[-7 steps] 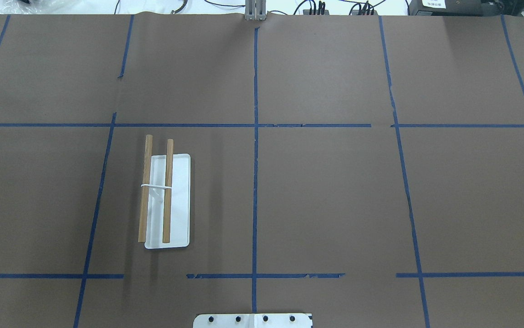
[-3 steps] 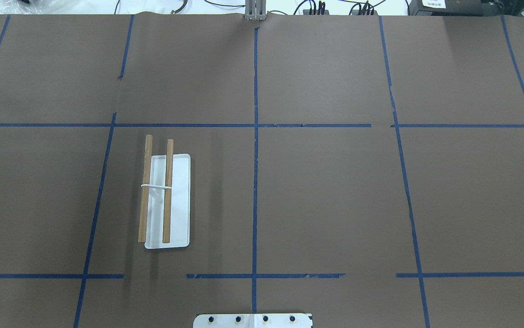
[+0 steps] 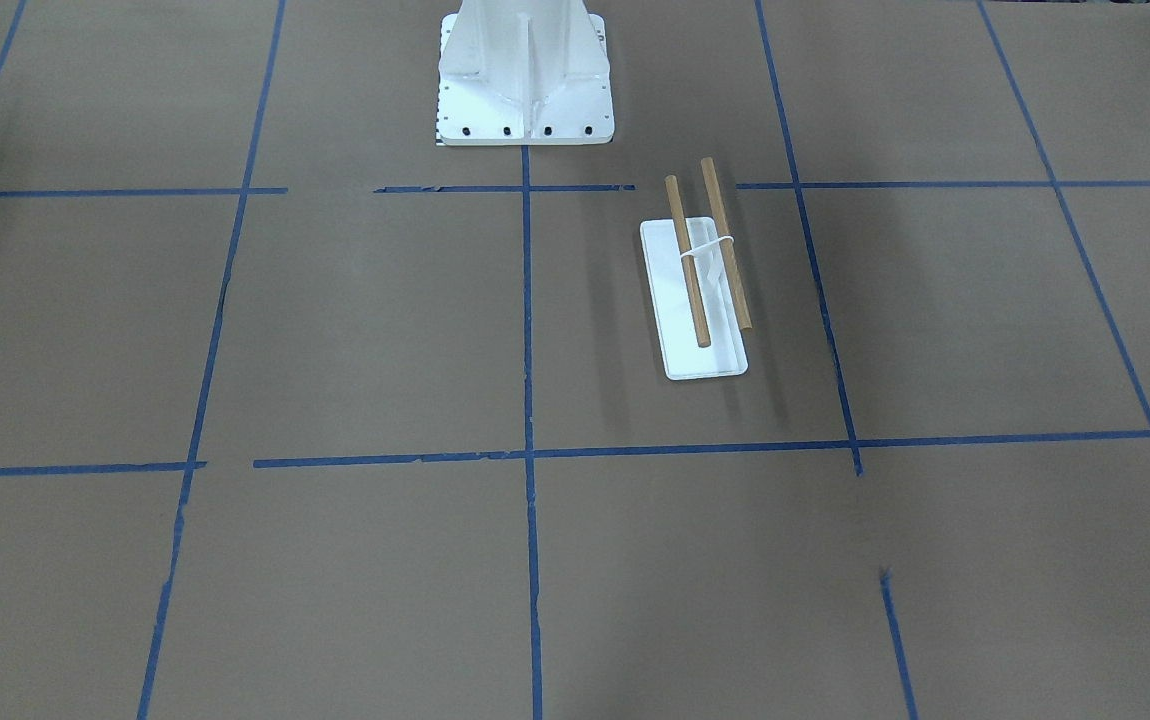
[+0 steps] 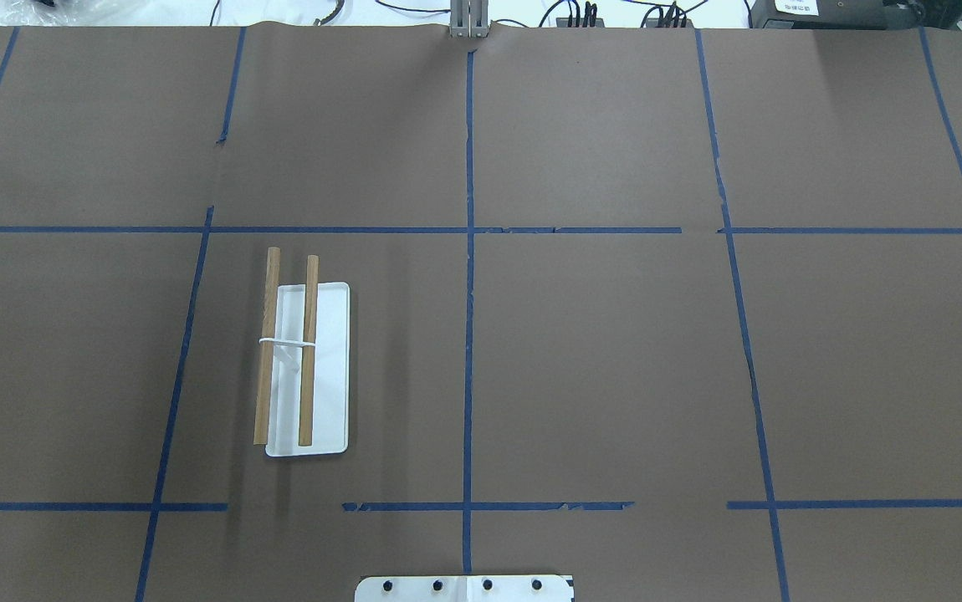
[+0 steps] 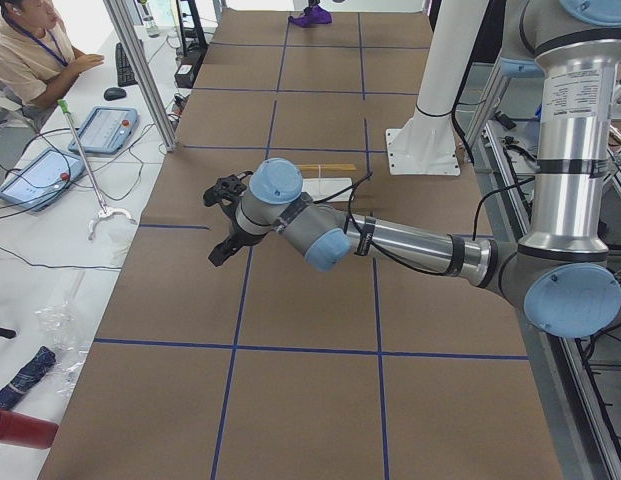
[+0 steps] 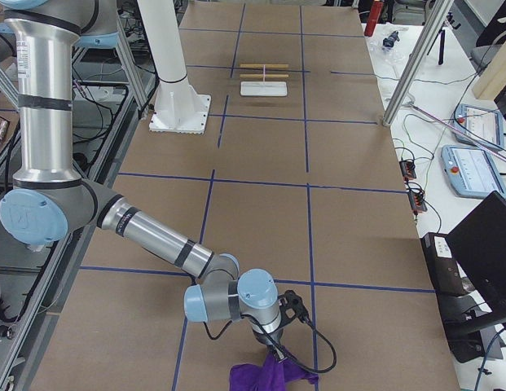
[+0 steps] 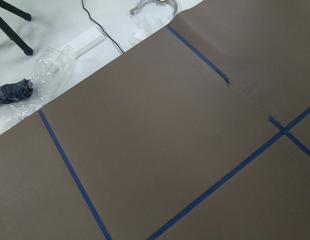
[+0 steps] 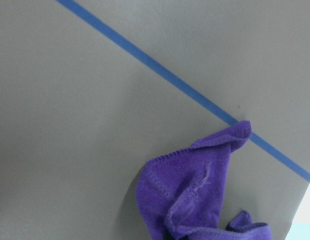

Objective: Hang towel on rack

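Right claw (image 6: 273,352), together, grips the crumpled purple towel (image 6: 273,379) at the counter's (image 6: 261,147) right end, presumably to lift it; the rack (image 4: 308,359) stands bare, well apart, left of centre.

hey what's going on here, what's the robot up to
The right pincer is down at a crumpled purple cloth towel at the right end of the brown-covered table; it has gripped it. The white-based rack with two wooden rods stands bare on the left side. The left pincer hovers empty above the table.
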{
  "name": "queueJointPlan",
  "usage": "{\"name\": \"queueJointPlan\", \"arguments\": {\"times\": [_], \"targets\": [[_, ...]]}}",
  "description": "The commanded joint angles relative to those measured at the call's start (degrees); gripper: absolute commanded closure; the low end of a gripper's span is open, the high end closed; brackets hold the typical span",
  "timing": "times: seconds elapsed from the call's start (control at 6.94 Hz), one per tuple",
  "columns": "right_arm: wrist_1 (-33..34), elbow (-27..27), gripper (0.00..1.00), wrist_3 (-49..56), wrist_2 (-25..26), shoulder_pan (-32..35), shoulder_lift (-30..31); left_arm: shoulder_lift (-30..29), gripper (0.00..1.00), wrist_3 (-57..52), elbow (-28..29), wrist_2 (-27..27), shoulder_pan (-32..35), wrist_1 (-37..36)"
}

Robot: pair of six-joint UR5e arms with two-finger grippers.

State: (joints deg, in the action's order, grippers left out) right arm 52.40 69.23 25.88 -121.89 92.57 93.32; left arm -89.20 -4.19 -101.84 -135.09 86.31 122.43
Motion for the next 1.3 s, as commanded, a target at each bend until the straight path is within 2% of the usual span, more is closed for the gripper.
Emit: {"name": "queueJointPlan", "arguments": {"times": [0.0,0.14,0.43,0.58,0.72,0.86,1.15], "targets": [[1.04,12.28,1.00,-4.14,-6.23,0.16,-0.60,-0.36,0.00,0.42,-0.72,-0.09,0.00,1.14],[1.04,17.38,1.00,-12.00,-8.61,-2.63,-0.60,-0.36,0.00,0.76,-1.77,0.44,0.00,2.45],[0.86,30.12,1.00,-34.20,-9.16,-12.72,-2.35,-2.98,0.00,2.94,-1.70,0.53,-0.79,-0.68],[0.95,33.31,1.00,-42.84,-8.98,-18.95,-6.36,-4.74,0.00,12.01,-2.91,0.53,-1.57,-2.79],[0.69,34.30,1.00,-52.33,-8.11,-23.88,-11.36,-6.50,0.00,20.37,-3.45,0.70,-5.41,-3.16],[0.69,36.57,1.00,-55.99,-5.32,-27.85,-13.67,-9.65,0.00,28.63,-4.15,0.71,-8.58,-4.03],[0.69,42.89,1.00,-64.33,8.00,-41.09,-14.83,-14.83,0.00,53.62,-7.66,0.71,-17.70,-4.22]]}}
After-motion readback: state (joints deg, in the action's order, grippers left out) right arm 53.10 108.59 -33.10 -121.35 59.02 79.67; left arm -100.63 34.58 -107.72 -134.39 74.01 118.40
